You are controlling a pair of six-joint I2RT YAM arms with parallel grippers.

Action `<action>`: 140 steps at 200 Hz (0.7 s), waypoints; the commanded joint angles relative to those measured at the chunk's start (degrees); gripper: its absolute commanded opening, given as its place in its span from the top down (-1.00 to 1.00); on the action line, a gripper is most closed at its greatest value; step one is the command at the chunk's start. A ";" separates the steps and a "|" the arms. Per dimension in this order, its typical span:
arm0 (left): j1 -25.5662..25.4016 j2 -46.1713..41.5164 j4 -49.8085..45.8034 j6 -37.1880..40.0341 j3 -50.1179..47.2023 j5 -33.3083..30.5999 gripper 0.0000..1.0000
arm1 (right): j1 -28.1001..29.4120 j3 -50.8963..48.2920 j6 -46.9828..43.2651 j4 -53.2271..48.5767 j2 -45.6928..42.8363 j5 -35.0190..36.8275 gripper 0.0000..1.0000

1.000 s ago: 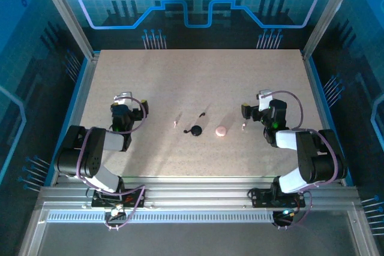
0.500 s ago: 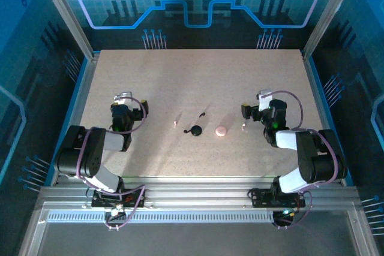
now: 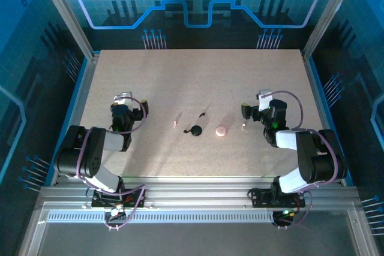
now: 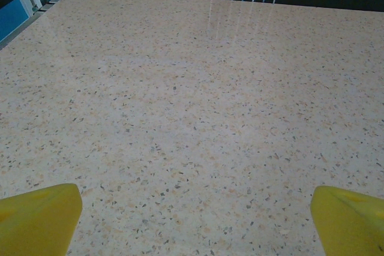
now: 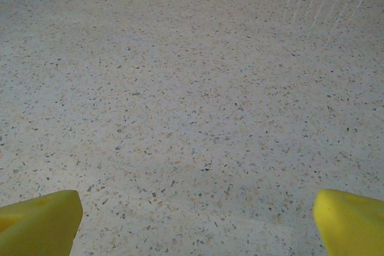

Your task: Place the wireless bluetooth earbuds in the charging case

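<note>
Right gripper [image 3: 263, 99], jaws wide apart and empty, is the nearer one. The charging case [image 3: 221, 130] lies to its left at mid-table, with one earbud [image 3: 243, 126] between them. Left gripper [image 3: 123, 99] is also spread.

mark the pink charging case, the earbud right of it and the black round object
pink charging case [image 3: 221, 130]: top external view, centre of its round top
earbud right of the case [image 3: 243, 126]: top external view, middle of the whitish piece
black round object [image 3: 195, 130]: top external view, centre of its dark body

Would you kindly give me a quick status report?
Left gripper and right gripper open, empty. Charging case mid-table, earbuds outside. Black object beside case.
</note>
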 commanded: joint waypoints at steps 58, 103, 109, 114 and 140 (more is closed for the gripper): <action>-0.39 -10.96 -10.57 0.93 2.12 0.32 -0.98 | -0.24 16.13 3.87 -37.50 -12.74 -1.21 -0.99; -5.06 -22.23 -39.26 -2.14 14.67 1.85 -0.94 | 6.08 37.09 6.74 -75.86 -11.95 3.40 -0.99; -6.05 -22.66 -43.45 -2.76 16.85 3.42 -0.92 | 7.29 38.87 7.92 -79.26 -11.35 3.85 -0.99; -7.00 -22.70 -46.91 -3.27 18.62 4.62 -0.89 | 8.32 40.13 9.15 -81.93 -10.80 4.07 -0.99; -11.55 -22.10 -61.78 -6.09 25.84 5.68 -0.79 | 13.90 44.72 16.20 -92.96 -7.51 3.73 -0.99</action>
